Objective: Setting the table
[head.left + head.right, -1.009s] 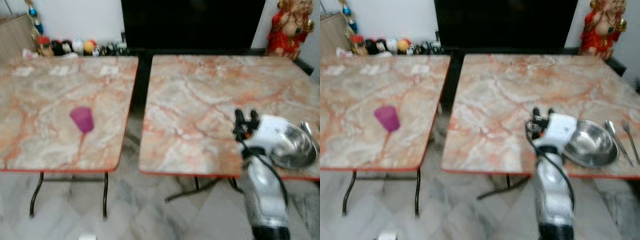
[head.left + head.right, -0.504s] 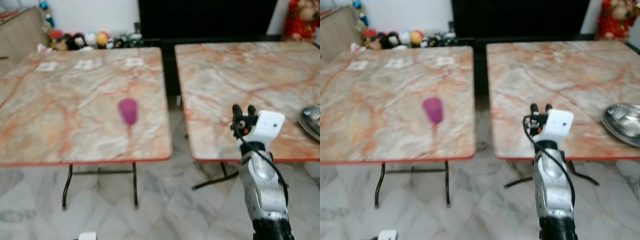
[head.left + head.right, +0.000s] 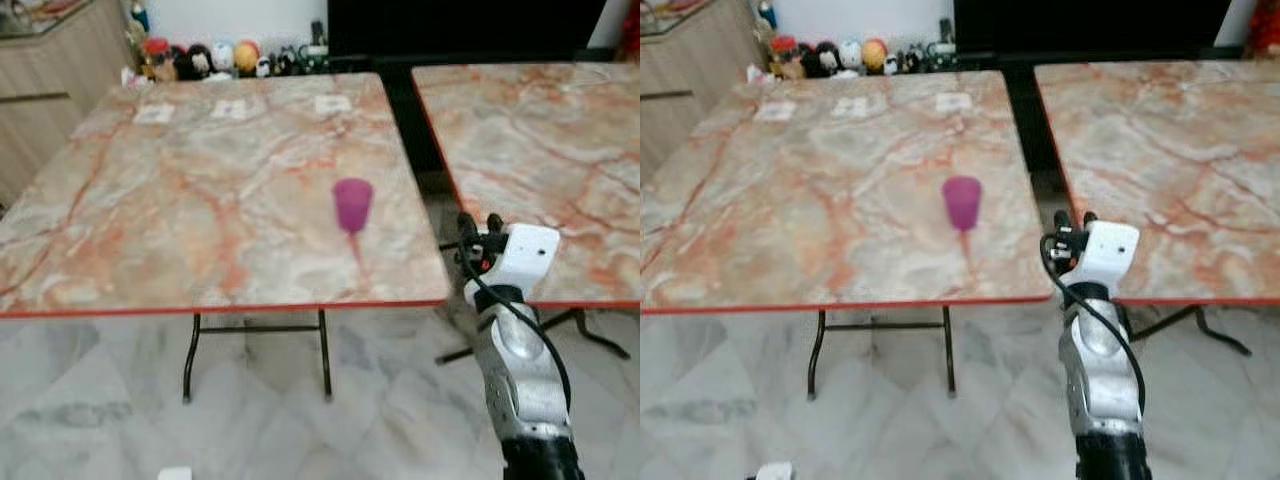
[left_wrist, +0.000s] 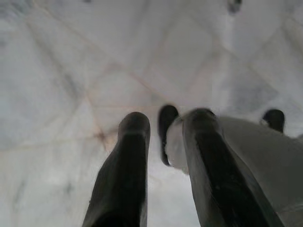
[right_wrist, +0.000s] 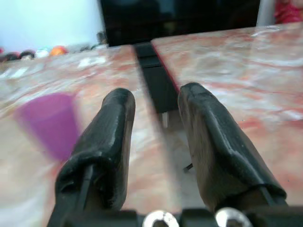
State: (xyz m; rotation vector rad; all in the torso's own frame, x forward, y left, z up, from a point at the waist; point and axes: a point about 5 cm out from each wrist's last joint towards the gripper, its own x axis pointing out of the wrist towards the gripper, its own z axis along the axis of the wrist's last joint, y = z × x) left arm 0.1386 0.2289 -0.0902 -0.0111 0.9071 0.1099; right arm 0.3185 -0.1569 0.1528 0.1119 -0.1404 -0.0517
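Left eye view: we see two marble-patterned tables side by side with a dark gap between them, on a pale tiled floor.
Left table: it carries a purple cup, upright, near its front right corner and apart from the edges.
Papers: three small white slips lie in a row along the far side of the left table.
Right table: we see only its left part.
Right gripper: raised in front of the gap between the tables, higher than the table tops, below and to the right of the cup; fingers spread apart with nothing between them.
Left gripper: hangs over the tiled floor, fingers parted and empty.
Far wall: a row of small toys beside a black cabinet.
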